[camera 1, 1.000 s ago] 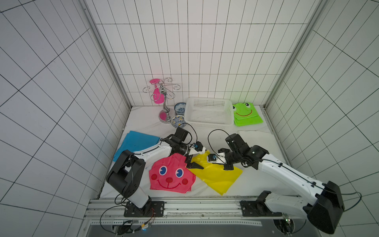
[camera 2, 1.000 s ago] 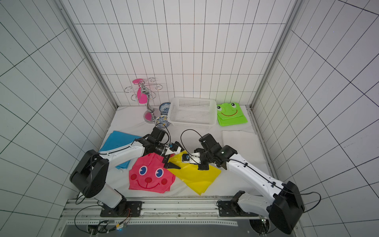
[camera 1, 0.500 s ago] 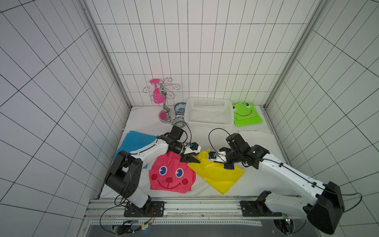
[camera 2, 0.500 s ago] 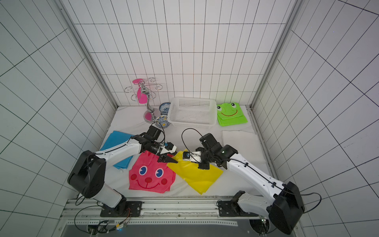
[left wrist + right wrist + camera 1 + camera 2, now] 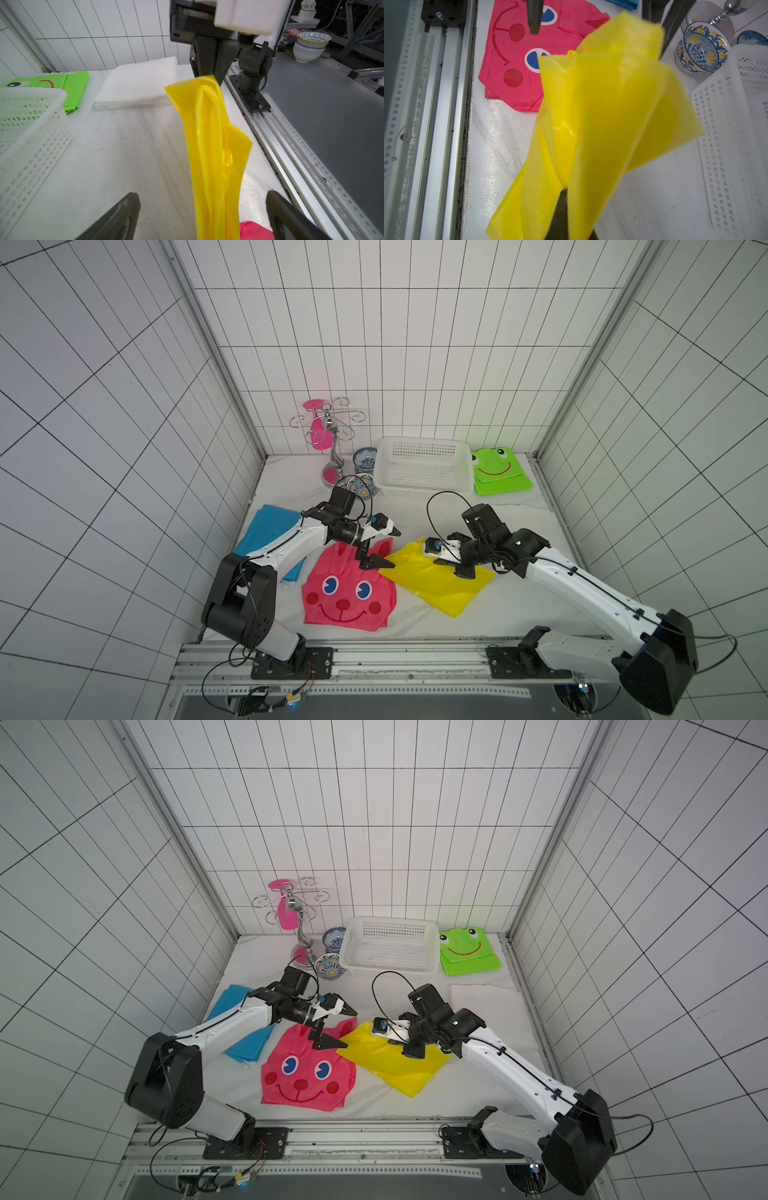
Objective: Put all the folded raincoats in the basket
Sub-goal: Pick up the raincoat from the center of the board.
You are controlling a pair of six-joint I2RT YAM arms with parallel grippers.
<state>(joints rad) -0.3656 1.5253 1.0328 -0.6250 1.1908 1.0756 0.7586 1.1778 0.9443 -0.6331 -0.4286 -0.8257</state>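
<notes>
Grips one end of the yellow raincoat (image 5: 436, 585) in the right tool (image 5: 462, 571), jaws clamped on the film. Holds the left tool (image 5: 390, 548) spread wide astride the other end, not closed on it. Leaves the raincoat well short of the basket (image 5: 417, 492), off its front side, one end raised.

Risks losing the fold: from a single pinch, could let the thin, slippery layers fan open on the lift, or catch and drape over the basket's front rim.

Against half a second ago, shows the left tool still open, and the raincoat no nearer the basket.
</notes>
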